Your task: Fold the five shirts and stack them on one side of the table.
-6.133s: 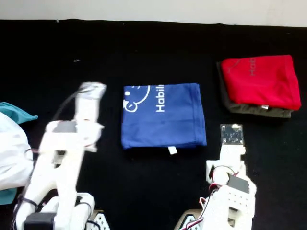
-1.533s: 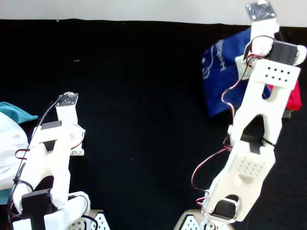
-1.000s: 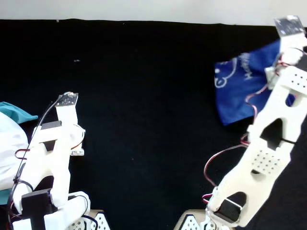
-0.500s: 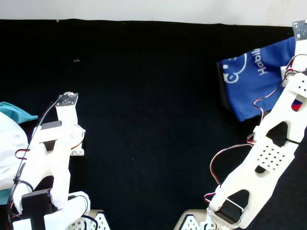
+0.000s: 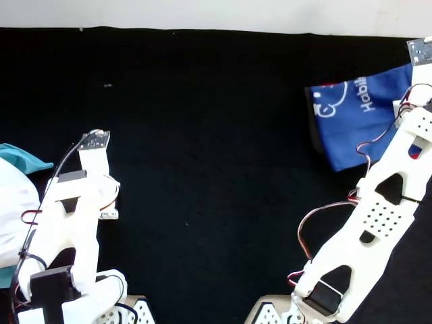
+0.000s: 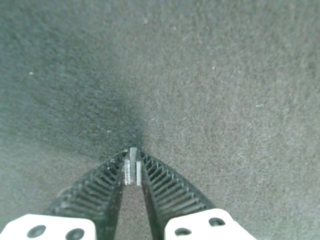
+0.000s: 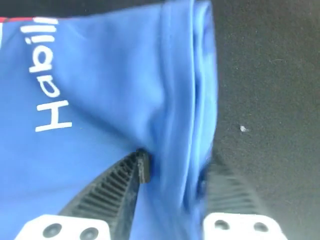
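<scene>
At the table's left edge a heap of unfolded shirts [image 5: 12,216] – white cloth with teal showing at its top and bottom – lies just beside the left arm [image 5: 67,229], which stands over the black table [image 5: 202,101] near the front. The left gripper [image 6: 132,161] hangs low above bare black cloth with its ribbed fingers [image 6: 107,182] pressed together at the tips and nothing between them. The middle of the table separates the two arms, which are well apart. At the far right, the right arm [image 5: 378,209] stretches away from its base toward the back corner, where the folded blue shirt [image 5: 354,125] with white print lies slightly askew, part of it hidden behind the arm. The right wrist view shows the right gripper [image 7: 175,172] opening around that blue shirt's folded edge – one dark finger [image 7: 140,172] rests on top of the fabric, the other sits at the far side of the bunched fold, partly covered by cloth. A sliver of red cloth [image 7: 6,20] shows past the blue shirt's edge, and a dark strip [image 5: 312,125] lines the side of the shirt that faces the table's middle.
</scene>
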Motion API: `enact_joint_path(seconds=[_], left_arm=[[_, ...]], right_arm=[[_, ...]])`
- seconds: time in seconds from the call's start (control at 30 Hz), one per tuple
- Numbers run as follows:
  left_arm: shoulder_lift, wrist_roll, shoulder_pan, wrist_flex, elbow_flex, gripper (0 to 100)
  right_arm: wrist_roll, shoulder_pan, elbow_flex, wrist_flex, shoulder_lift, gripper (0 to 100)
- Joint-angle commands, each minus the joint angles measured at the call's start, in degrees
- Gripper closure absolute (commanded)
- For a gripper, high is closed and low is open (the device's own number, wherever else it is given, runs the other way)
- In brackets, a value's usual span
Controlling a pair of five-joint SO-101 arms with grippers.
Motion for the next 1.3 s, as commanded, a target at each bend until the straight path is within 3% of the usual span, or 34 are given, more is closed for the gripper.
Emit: enact_joint_path(seconds=[0.0,0.1,0.23,0.33,0.43,0.53,0.67,0.8,1.0,1.27], left_arm=[[0.4,0.6,-0.4,-1.2,0.1,99],[0.4,0.6,-0.4,-1.2,0.1,99],[0.4,0.6,-0.4,-1.2,0.1,99],[0.4,0.6,-0.4,-1.2,0.1,99],[0.4,0.6,-0.4,-1.2,0.1,99],[0.4,0.6,-0.4,-1.2,0.1,99],[0.4,0.6,-0.4,-1.2,0.1,99],[0.4,0.6,-0.4,-1.2,0.1,99],[0.4,0.6,-0.4,-1.2,0.1,99],[0.4,0.6,-0.4,-1.2,0.1,99]], right_arm=[[0.8,0.7,-5.8,0.3,-0.7,69.3],[0.3,0.0,-11.3,0.3,-0.7,71.3],[-9.3,-1.0,-19.9,0.4,-0.7,71.6],[-14.0,-2.9,-27.4,5.9,-0.7,73.8],[-13.9,-5.8,-33.9,14.5,-2.3,86.5],[-14.0,-7.1,-31.6,19.9,-9.1,97.0],[-14.0,-10.3,-31.3,29.1,-17.2,96.1],[-14.1,-11.2,-28.4,29.5,-24.6,92.6],[-19.2,-13.4,-9.2,29.5,-42.2,92.1],[-20.2,-26.2,44.0,27.6,-75.2,92.1]])
